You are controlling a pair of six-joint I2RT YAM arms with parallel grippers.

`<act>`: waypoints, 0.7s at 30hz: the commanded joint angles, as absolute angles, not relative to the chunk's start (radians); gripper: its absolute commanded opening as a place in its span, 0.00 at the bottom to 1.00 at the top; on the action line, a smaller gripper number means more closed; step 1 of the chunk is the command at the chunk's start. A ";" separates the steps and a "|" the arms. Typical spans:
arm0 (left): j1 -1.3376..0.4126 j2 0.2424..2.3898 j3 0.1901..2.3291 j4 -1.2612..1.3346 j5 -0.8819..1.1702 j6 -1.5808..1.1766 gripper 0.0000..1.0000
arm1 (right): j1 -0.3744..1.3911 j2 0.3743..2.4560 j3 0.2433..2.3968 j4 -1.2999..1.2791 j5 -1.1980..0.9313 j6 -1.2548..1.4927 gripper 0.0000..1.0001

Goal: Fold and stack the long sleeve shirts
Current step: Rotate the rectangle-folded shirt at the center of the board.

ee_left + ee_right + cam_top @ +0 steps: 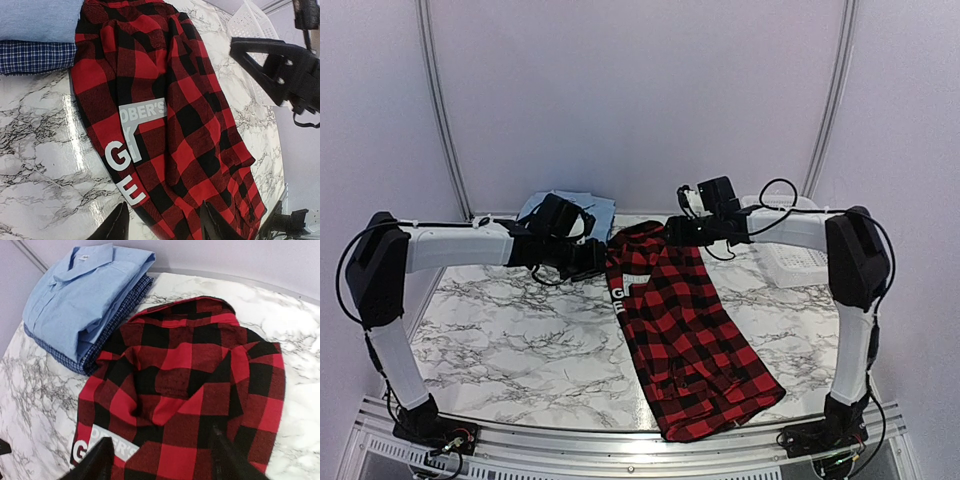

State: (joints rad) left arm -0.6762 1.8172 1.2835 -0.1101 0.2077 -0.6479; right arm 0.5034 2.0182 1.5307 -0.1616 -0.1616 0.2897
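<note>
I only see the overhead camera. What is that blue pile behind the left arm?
Observer: The right wrist view shows a folded light blue collared shirt lying on a dark blue checked shirt.
Operator: What does the white print say?
Observer: On the red-and-black plaid shirt, big letters G and E beside a grey patch reading OBER'S.
Operator: Anything gripped?
Observer: No; the left claw and right claw are both open.

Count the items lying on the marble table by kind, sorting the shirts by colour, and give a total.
red-and-black plaid shirt: 1
light blue shirt: 1
dark blue checked shirt: 1
white mesh basket: 1
Total: 4
</note>
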 commanded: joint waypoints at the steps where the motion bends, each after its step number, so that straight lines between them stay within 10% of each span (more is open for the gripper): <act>1: -0.674 1.740 1.247 -0.143 0.189 -0.655 0.49 | 0.468 2.139 1.639 -0.073 -0.323 0.307 0.47; 8: -0.682 1.687 1.247 -0.191 0.171 -0.658 0.49 | 0.429 2.302 1.710 -0.012 -0.370 0.383 0.24; 21: -0.693 1.724 1.270 -0.203 0.171 -0.660 0.49 | 0.351 2.397 1.697 -0.092 -0.228 0.449 0.19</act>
State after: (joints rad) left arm -0.6884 1.7054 1.2457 -0.1696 0.1745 -0.6617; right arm 0.3870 2.3783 1.6989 -0.0399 -0.3153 0.4126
